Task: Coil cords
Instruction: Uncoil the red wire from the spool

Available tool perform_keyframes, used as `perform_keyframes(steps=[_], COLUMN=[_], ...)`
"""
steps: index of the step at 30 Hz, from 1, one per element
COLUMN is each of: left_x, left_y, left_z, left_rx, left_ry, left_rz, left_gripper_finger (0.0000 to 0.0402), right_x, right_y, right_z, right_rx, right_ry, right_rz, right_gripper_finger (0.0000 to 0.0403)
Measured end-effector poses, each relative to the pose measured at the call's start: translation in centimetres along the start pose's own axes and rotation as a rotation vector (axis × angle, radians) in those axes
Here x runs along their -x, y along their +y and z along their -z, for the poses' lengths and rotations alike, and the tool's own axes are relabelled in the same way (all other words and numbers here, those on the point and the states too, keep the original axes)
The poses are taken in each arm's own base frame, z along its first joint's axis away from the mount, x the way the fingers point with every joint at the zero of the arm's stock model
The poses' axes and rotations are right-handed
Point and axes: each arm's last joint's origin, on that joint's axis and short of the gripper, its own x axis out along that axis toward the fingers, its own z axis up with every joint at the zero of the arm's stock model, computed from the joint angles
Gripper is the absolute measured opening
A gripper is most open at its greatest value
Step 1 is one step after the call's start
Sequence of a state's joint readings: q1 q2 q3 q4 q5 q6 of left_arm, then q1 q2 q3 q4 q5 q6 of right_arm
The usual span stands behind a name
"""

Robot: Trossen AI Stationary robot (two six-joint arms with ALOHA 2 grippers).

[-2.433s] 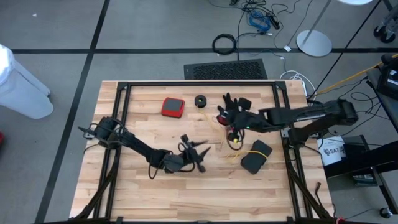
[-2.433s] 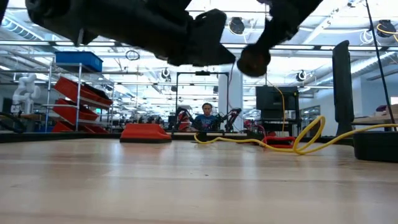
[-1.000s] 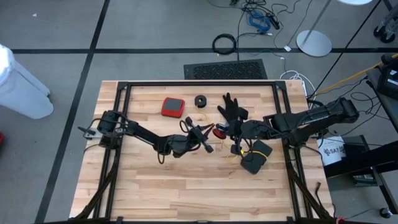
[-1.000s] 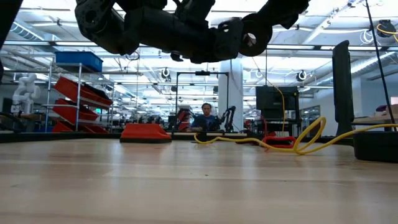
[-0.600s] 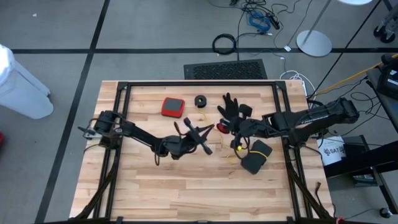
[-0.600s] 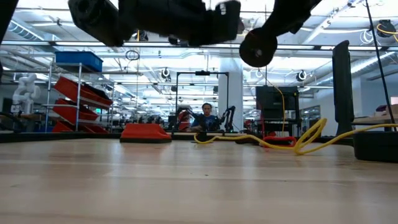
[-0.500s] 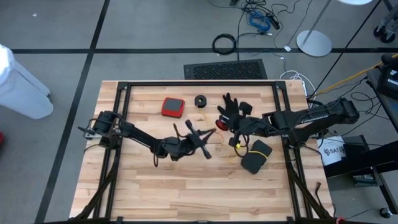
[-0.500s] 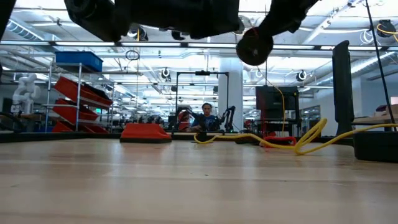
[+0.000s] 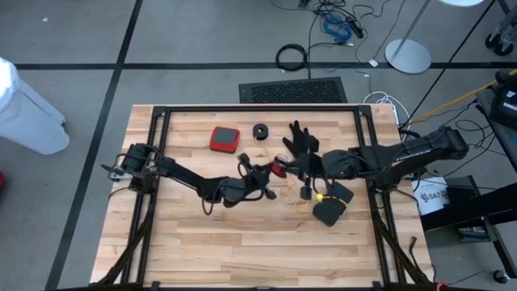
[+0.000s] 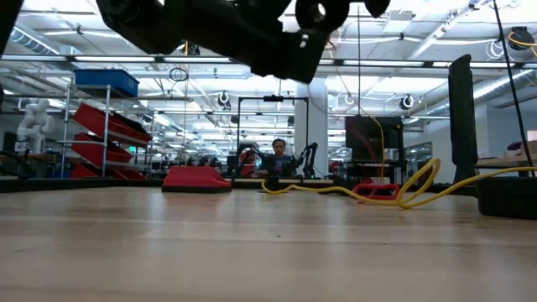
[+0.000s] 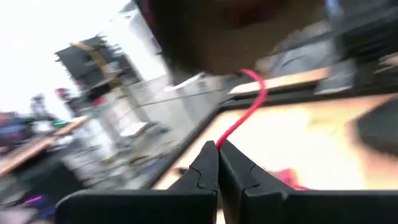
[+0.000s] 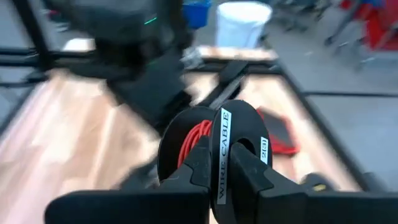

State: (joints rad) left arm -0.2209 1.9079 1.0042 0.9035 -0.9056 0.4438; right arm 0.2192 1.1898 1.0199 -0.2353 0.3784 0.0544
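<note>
A small black reel [image 12: 211, 134] wound with the red cord [image 12: 198, 138] is up in the air over the table's middle [image 9: 279, 169], with my right gripper [image 12: 221, 146] shut on it. My left gripper [image 11: 217, 144] is right beside it [image 9: 265, 175], shut on the red cord's free stretch [image 11: 249, 106], which runs up to the reel. The yellow cord [image 9: 321, 195] lies loose on the table by a black pouch [image 9: 331, 206]; the low view shows the yellow cord [image 10: 411, 189] looping up off the wood. My left gripper pinches the red cord [image 11: 225, 135] between its two fingertips, a short way from the reel. The fingers lie about level, coming from the table's left. The cord runs on from them in a curve toward the reel, clear of the table. My right gripper pinches one flange of the reel, the one labelled "WIRE CABLE" [image 12: 222, 134], edge-on between its two fingers. The fingers come from the table's right, slanting slightly down. The reel is lifted clear of the table.
A black glove [image 9: 303, 141], a second small black reel [image 9: 260, 130] and a flat red square thing [image 9: 224, 139] lie toward the far edge. A black frame [image 9: 258, 109] runs round the tabletop. Bare wood fills the near half [image 9: 258, 242].
My right gripper has carried the reel upward, out of the top of the low view. My left gripper has rolled and edged toward the reel.
</note>
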Motion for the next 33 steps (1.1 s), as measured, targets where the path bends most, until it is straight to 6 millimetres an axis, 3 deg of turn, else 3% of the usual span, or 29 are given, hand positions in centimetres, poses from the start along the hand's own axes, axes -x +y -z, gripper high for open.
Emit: perform_keyframes(steps=[6, 12, 17, 26, 33], left_x=[0.1, 1.7, 3.0, 2.7, 1.7], left_y=[1.7, 2.6, 1.2, 0.2, 0.1], left_z=[-1.4, -4.0, -4.4, -2.8, -1.5], left_rx=[-0.055, -0.006, 0.046, 0.083, 0.108], left_ry=[0.02, -0.058, -0.136, -0.056, 0.005], left_rz=[-0.108, -0.055, 0.124, 0.376, 0.447], left_gripper_finger=[0.0, 0.0, 0.0, 0.0, 0.0], right_x=[1.4, 2.0, 1.8, 1.7, 1.9], right_y=[0.2, -0.6, -1.0, 0.6, 0.9], right_z=[1.6, 3.3, 2.6, -0.7, -0.9], right_rx=[-0.047, -0.034, 0.028, 0.148, 0.166], right_ry=[0.174, 0.315, 0.217, -0.066, -0.088], right_rz=[-0.047, 0.183, 0.334, 0.153, 0.15], right_gripper_finger=[0.0018, 0.0018, 0.0018, 0.0018, 0.0018])
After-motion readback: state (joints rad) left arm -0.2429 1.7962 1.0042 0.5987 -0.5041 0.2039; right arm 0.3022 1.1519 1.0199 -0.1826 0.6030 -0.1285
